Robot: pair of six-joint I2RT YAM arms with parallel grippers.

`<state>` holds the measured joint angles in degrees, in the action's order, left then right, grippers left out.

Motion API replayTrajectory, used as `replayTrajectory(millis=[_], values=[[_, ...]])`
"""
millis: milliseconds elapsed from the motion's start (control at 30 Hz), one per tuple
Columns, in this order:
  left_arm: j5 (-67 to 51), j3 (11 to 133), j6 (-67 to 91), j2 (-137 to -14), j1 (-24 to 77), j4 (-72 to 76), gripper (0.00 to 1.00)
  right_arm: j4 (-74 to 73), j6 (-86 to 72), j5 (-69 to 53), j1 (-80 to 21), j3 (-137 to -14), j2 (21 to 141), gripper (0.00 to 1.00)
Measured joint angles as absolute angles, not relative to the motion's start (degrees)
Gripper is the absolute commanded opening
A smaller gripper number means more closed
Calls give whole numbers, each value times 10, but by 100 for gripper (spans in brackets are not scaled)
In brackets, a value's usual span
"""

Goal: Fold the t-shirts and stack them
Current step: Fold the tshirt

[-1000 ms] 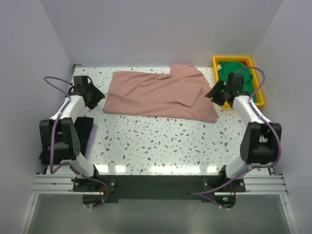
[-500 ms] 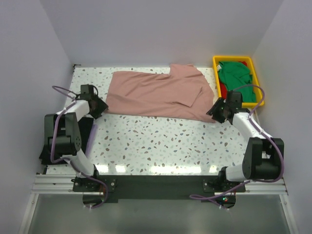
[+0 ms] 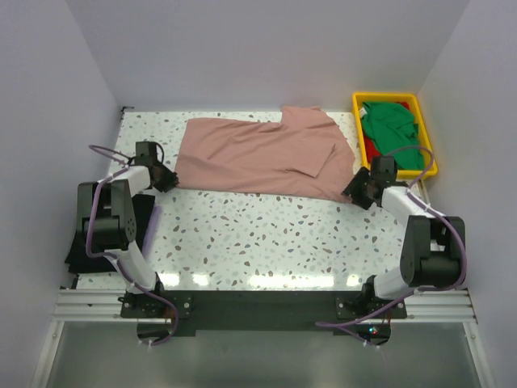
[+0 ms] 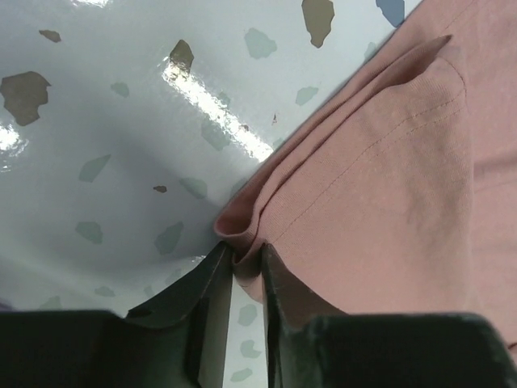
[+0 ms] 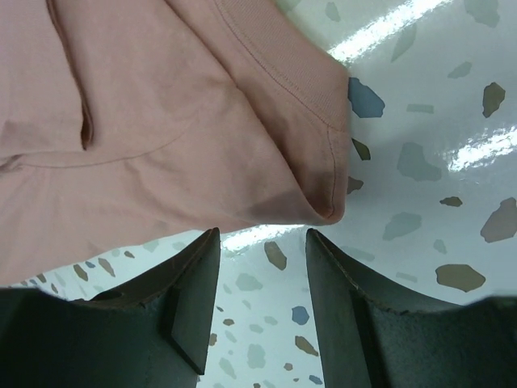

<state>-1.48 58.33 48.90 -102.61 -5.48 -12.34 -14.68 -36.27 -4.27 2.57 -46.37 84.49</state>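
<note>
The left claw (image 4: 241, 263) is clamped on the near left corner of the pink t-shirt (image 3: 266, 158), which lies spread across the far half of the speckled surface (image 3: 266, 234). The right claw (image 5: 262, 242) stands apart just short of the opposite near corner, apparently setting up a two-corner lift for a fold. A green t-shirt (image 3: 392, 129) waits in the yellow tray (image 3: 386, 98).

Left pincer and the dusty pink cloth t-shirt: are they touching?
Touching. The left wrist view shows the left pincer with both fingers pressed against the folded corner of the dusty pink cloth t-shirt.
</note>
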Motion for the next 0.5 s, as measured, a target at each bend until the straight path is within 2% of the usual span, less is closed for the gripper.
replayTrajectory(millis=[100,500], values=[[-15,583,489,-1028,-55,-123,18,-136,-367,-37,26,-457,856,51],[-18,583,489,-1032,-55,-116,9,-109,-375,-14,26,-445,881,52]])
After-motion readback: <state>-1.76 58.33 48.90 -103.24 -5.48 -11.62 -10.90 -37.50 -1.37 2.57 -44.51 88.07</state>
